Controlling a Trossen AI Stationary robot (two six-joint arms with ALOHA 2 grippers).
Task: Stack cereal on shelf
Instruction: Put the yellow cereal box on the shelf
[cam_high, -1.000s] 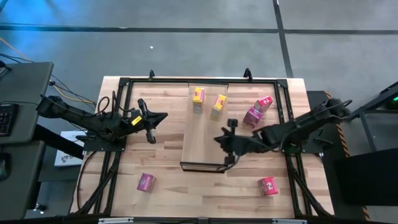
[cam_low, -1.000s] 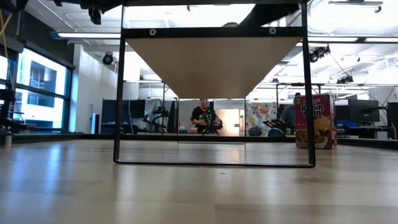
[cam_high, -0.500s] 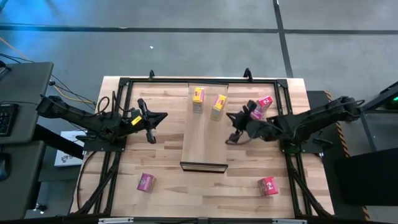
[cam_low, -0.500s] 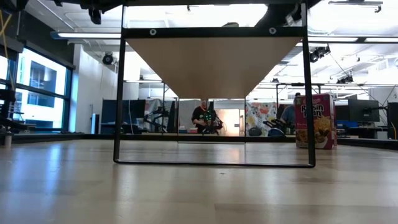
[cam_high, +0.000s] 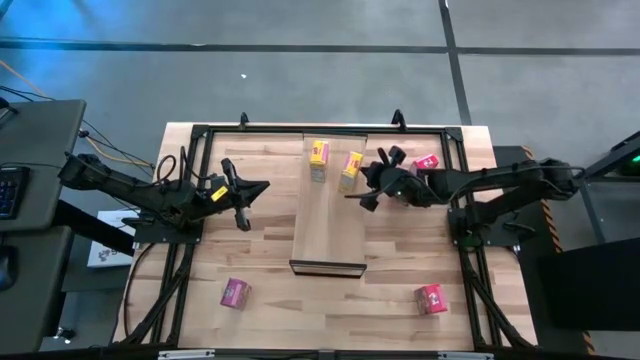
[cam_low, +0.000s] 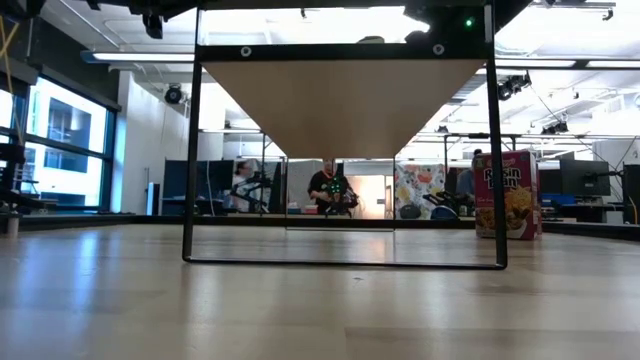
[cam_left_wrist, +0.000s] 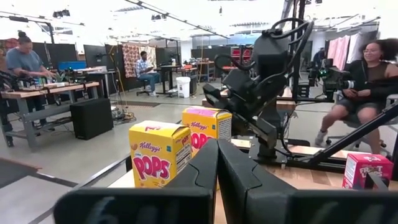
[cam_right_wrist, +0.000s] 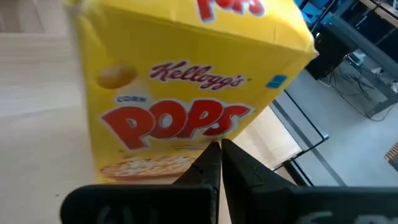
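Note:
The shelf (cam_high: 325, 230) is a pale board raised in a black frame at the table's middle. Two yellow cereal boxes (cam_high: 318, 158) (cam_high: 351, 170) stand upright on its far end. A pink box (cam_high: 425, 163) lies on the table right of them. A magenta box (cam_high: 234, 292) and a red one (cam_high: 430, 298) lie near the front edge. My right gripper (cam_high: 353, 196) is shut, its tips just in front of the right yellow box (cam_right_wrist: 186, 93). My left gripper (cam_high: 262, 186) waits shut, left of the shelf. My right gripper's shut fingertips (cam_right_wrist: 211, 155) stand close in front of the yellow box's printed face, low on it (cam_right_wrist: 180, 165). They come slanting down from the table's right. Whether they touch the box I cannot tell.
The black frame (cam_high: 200, 130) runs round the table's edges, and the shelf stands on its own thin black legs. In the low view the shelf's underside (cam_low: 340, 100) shows, with a boxed cereal (cam_low: 508, 195) on the table at right. People sit in the room beyond.
My right gripper has swung from the shelf's near right corner toward the table's far edge, along the shelf's right side, up to the right yellow box, and has turned on the way. It stays shut. No box has moved.

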